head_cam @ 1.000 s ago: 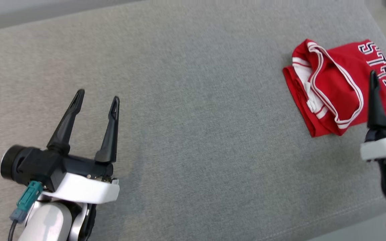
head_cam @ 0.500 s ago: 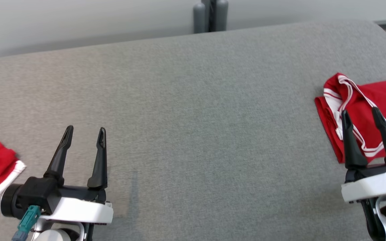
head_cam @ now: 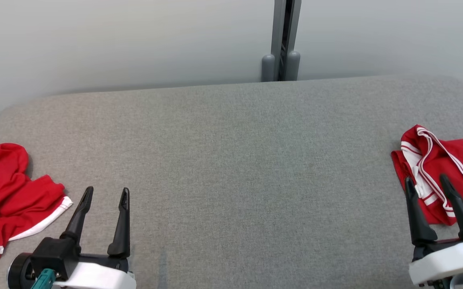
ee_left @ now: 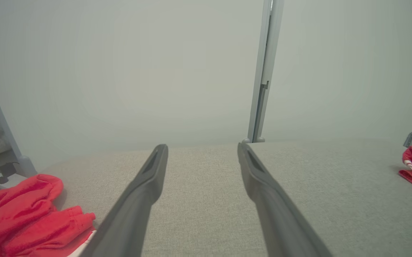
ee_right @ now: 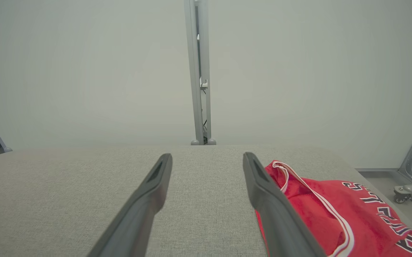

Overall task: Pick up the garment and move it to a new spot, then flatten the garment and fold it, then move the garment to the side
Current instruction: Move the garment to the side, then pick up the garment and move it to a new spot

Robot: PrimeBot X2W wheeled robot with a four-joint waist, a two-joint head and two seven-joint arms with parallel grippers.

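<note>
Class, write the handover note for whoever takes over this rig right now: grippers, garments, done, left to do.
Left gripper: open, empty, above the grey cushion.
Right gripper: open, empty, by the folded red jersey.
Done: that jersey lies folded at the far right.
To do: the crumpled red garment at the far left, apparently untouched: pick up, flatten, fold, set aside.

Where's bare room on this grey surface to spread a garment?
The grey surface is bare across its wide middle, from the crumpled red garment at the left end to the folded red jersey at the right. Both ends are crowded.
</note>
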